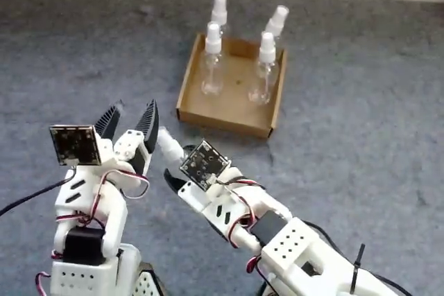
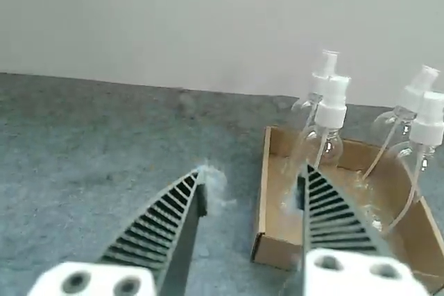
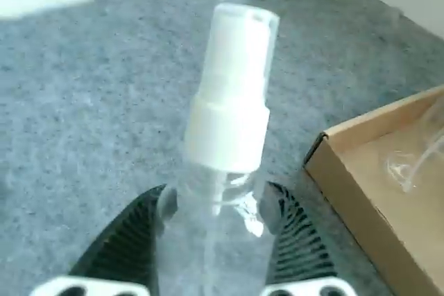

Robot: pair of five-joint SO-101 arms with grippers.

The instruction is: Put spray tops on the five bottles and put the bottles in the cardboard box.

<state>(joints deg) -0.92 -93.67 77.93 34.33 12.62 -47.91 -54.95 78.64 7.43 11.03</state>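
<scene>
Our right gripper point(image 3: 218, 199) pinches the fifth bottle point(image 3: 208, 247), spray top point(image 3: 232, 88) on, just short of the cardboard box point(image 1: 222, 123); our left gripper point(image 2: 253, 171) hangs spread beside it; tightening the top is the step in hand, we judge; next our left gripper must close on the top and tighten it, before we lift the bottle over the near wall, upright, clear of the four bottles point(image 1: 211, 67).

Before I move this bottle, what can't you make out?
High view: held bottle, body hidden under the right wrist camera.
High view: whether the rear bottles stand in the cardboard box or behind it; front bottles cover their bases.
Right wrist view: its base, cut off by the edge.
</scene>
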